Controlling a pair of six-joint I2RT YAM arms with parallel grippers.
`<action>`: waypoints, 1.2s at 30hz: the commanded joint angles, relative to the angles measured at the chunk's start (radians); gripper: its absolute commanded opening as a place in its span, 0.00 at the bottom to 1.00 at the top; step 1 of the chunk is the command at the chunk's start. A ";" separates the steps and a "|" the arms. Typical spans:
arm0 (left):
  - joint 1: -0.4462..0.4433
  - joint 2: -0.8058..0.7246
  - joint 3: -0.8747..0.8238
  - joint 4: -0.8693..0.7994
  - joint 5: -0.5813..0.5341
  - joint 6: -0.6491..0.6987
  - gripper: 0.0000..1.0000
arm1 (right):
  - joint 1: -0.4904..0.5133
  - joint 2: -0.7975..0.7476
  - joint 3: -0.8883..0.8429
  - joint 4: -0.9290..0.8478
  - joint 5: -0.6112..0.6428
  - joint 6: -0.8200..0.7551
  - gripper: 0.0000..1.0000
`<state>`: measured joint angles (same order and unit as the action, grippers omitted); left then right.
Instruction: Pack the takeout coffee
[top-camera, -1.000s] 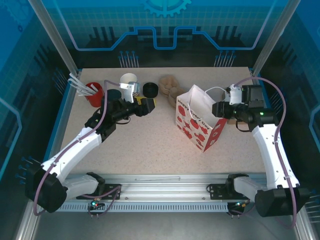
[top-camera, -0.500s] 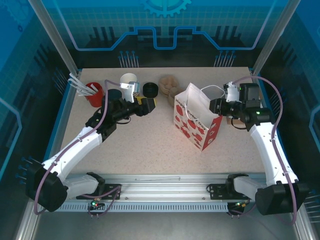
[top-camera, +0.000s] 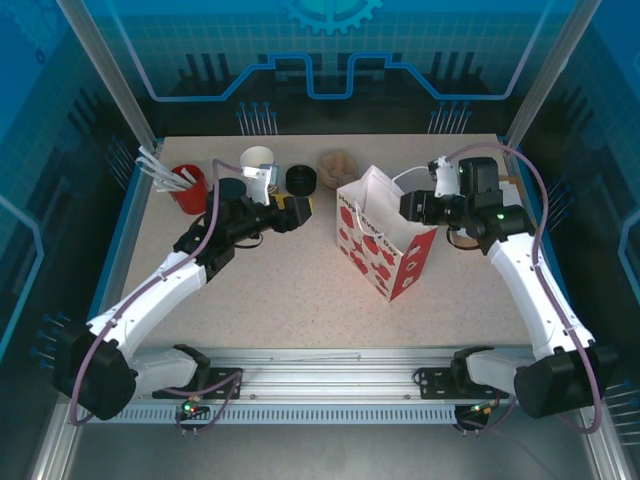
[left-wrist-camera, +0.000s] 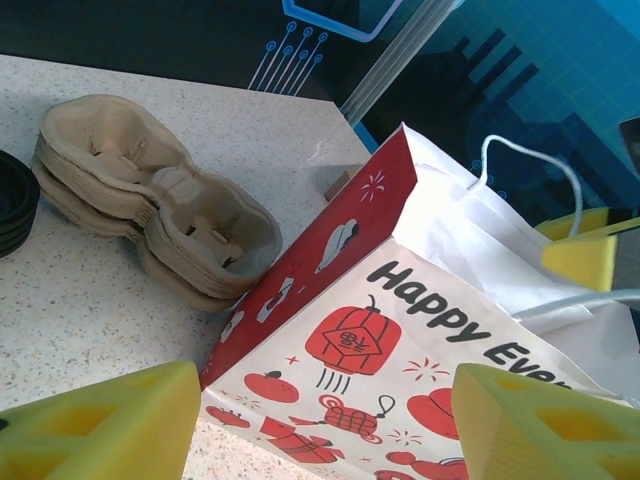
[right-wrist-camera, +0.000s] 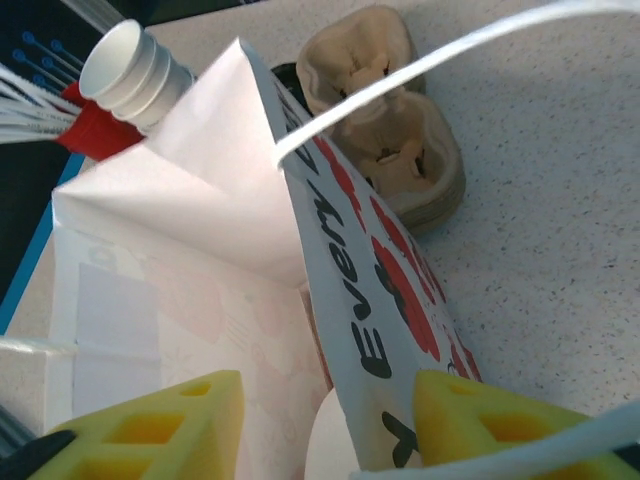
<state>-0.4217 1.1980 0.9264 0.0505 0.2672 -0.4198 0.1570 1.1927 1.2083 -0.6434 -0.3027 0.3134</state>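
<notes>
The right gripper (top-camera: 405, 207), half open over the white paper bag with red pictures (top-camera: 375, 245), slid it toward the open, empty left gripper (top-camera: 297, 208), nearer for packing

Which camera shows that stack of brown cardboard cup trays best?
The left wrist view: the stack of cup trays lies nearly whole and close, beside the paper bag. In the right wrist view the bag's handle crosses the stack; from the top the stack is small, partly behind the bag.
</notes>
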 joint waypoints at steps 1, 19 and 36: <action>0.003 -0.005 -0.015 0.003 -0.051 0.021 0.70 | -0.049 -0.051 0.052 -0.053 0.025 -0.035 0.56; 0.280 -0.195 -0.351 0.109 -0.619 0.184 0.99 | -0.215 -0.112 -0.402 0.391 0.700 -0.120 1.00; 0.378 0.151 -0.430 0.507 -0.540 0.395 0.99 | -0.168 0.150 -0.755 1.181 0.500 -0.215 1.00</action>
<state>-0.0605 1.3205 0.5129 0.4442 -0.2939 -0.0994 -0.0319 1.3479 0.4873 0.3344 0.2462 0.1291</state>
